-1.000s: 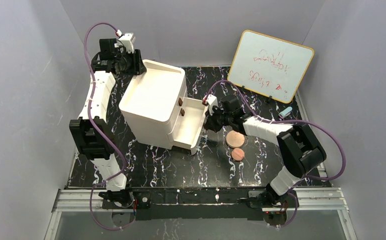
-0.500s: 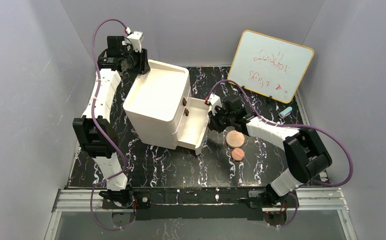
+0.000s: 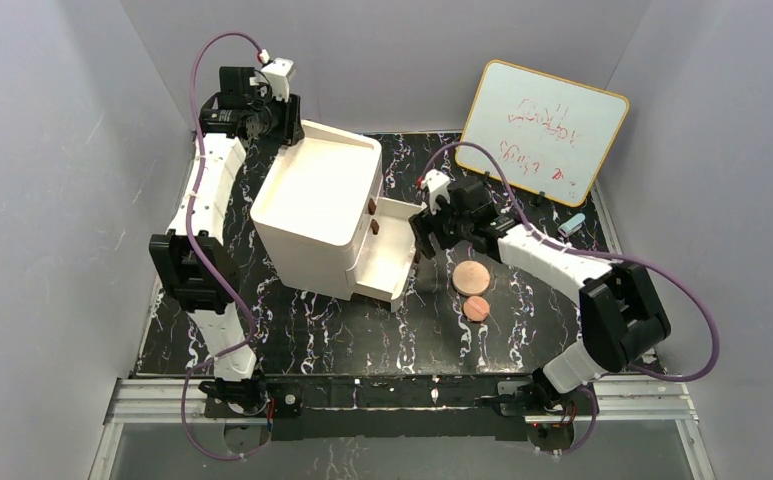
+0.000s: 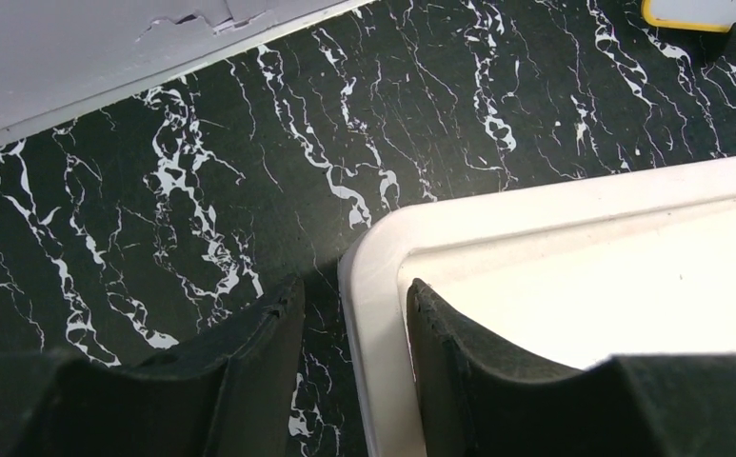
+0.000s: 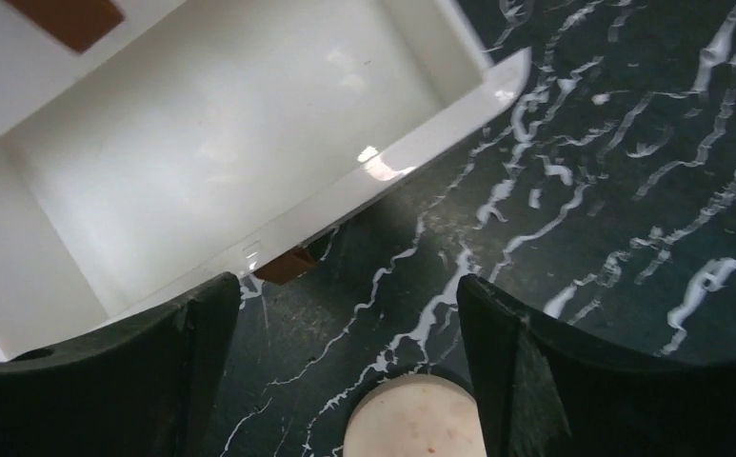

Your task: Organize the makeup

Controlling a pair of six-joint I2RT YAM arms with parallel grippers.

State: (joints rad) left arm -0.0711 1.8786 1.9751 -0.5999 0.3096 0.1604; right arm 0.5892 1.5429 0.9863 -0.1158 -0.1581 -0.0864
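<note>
Two flat copper-pink discs of makeup lie on the black marbled mat, the larger one (image 3: 471, 276) behind the smaller (image 3: 476, 308). The white organizer (image 3: 317, 190) has its lowest drawer (image 3: 382, 252) pulled out and empty. My right gripper (image 3: 425, 236) hovers open by the drawer's front. In the right wrist view its jaws (image 5: 347, 286) stand wide apart, with the drawer's brown knob (image 5: 283, 265) and the larger disc (image 5: 419, 419) below them. My left gripper (image 3: 288, 126) is open astride the organizer's back-left rim (image 4: 371, 314), one finger (image 4: 445, 352) inside the top tray.
A whiteboard (image 3: 542, 130) leans at the back right, with a small light-blue cylinder (image 3: 572, 226) below it. Two brown knobs (image 3: 372, 208) mark the shut drawers above the open one. Grey walls close in on both sides.
My right gripper has opened, letting go of the drawer's knob, and has drawn back a little. The left gripper and the organizer have shifted slightly to the right.
</note>
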